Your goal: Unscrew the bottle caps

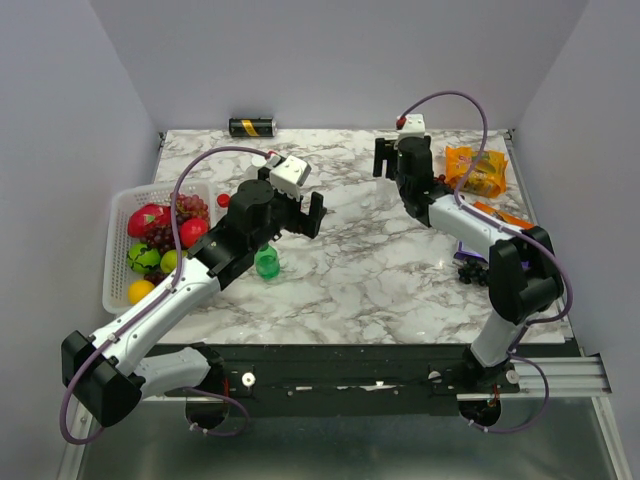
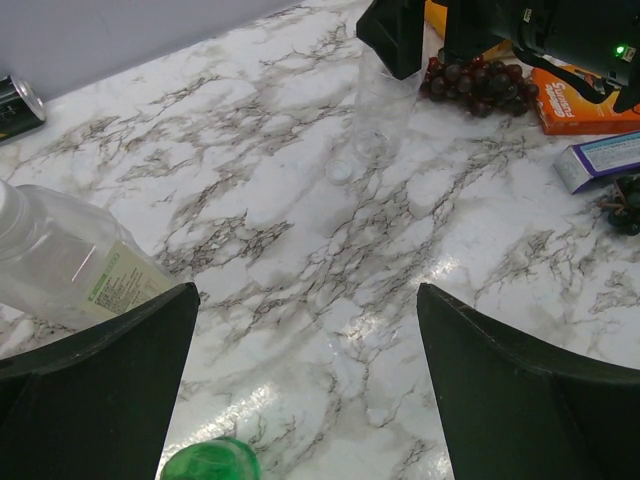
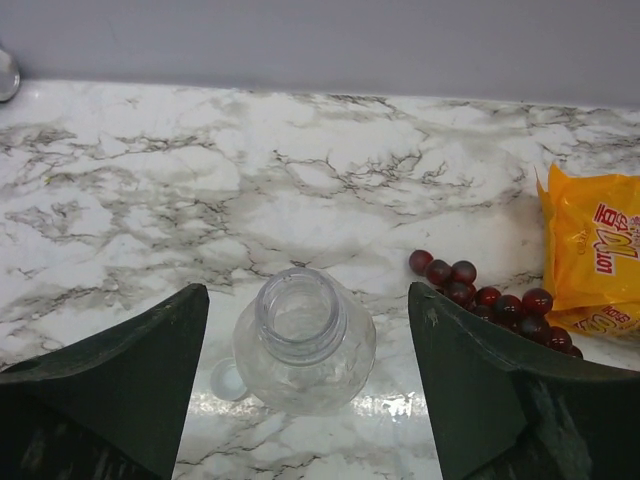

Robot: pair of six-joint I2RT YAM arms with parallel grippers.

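Observation:
A larger clear bottle (image 3: 303, 345) stands upright with its neck open, directly below my right gripper (image 3: 305, 300), whose jaws are wide open on either side of it and not touching. A small white cap (image 3: 226, 381) lies on the marble at its foot. The same bottle (image 2: 385, 100) and cap (image 2: 340, 172) show in the left wrist view. My left gripper (image 2: 308, 292) is open and empty above the table. The small green bottle (image 1: 266, 262) stands just below it, its top (image 2: 210, 462) at the frame's bottom edge. A second clear, labelled bottle (image 2: 70, 270) is at its left.
A white basket (image 1: 118, 215) of fruit sits at the left, with a small red item (image 1: 223, 200) beside it. A black-and-gold can (image 1: 252, 127) lies at the back. An orange snack bag (image 1: 475, 170), red grapes (image 3: 480, 295), an orange box (image 2: 585, 105) and dark grapes (image 1: 472, 270) are on the right.

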